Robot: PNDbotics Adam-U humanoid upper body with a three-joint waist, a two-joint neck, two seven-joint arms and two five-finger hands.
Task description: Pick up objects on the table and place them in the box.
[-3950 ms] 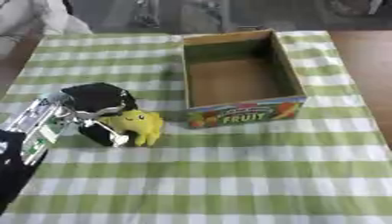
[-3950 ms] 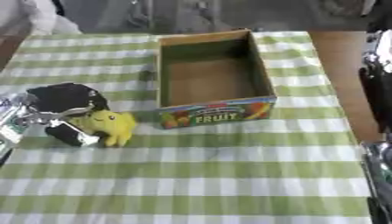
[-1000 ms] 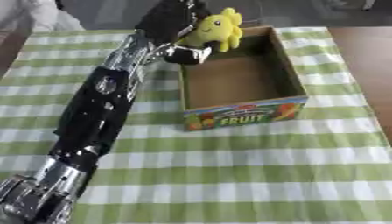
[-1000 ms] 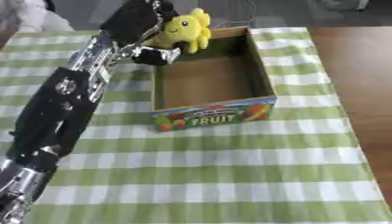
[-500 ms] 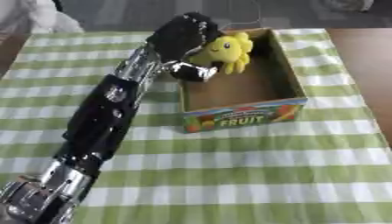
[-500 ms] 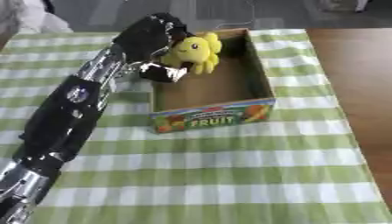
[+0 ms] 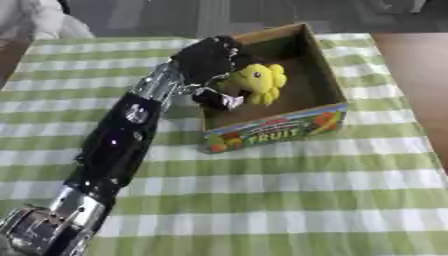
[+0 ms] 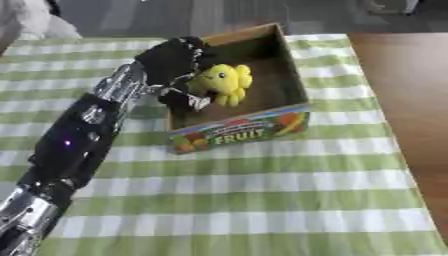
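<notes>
One cardboard box (image 7: 289,127) with a fruit-printed front sits toward the far right of the one green-and-white checked tablecloth (image 7: 262,200). One yellow plush toy (image 7: 259,82) is inside the box, near its left wall. One robot hand, the left hand (image 7: 208,59), is in view at the box's left rim.

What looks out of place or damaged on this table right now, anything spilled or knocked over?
Nothing stands out. The cardboard box sits upright and whole on the checked cloth, and the left hand holds the yellow plush toy over the box's opening. Nothing is spilled.
</notes>
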